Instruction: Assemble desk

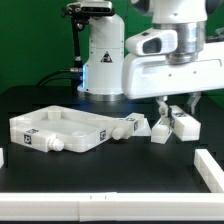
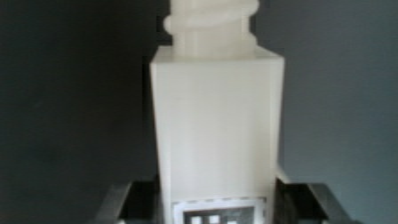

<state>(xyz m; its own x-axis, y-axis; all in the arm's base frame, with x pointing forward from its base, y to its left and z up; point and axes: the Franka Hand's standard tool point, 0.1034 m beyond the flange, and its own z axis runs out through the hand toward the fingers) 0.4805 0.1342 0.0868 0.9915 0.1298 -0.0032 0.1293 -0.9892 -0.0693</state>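
**Early days: one leg gripped, none seen fitted**

Nearest in the exterior view, low white rails (image 1: 100, 208) edge the black table (image 1: 120, 172). Behind them, toward the exterior view's left, the desk panel (image 1: 62, 128) lies on the table with its round corner sockets showing. A loose leg (image 1: 128, 127) lies just beside the panel's corner, on the exterior view's right. Whether any post is already screwed into the panel cannot be made out.

Further toward the exterior view's right, the gripper (image 1: 174, 110) hangs low over the table with white leg parts (image 1: 185, 124) directly under it. That view does not settle which of them it holds. The wrist view does show the grip. The held leg (image 2: 214, 120), a square post, sits clamped between the two dark fingers (image 2: 128, 200) near its tagged end, with its threaded tip pointing away. At the back stands the robot base (image 1: 100, 60) with its blue light.

The job looks barely started. This leg has yet to reach a socket and be screwed in, and the others must follow.
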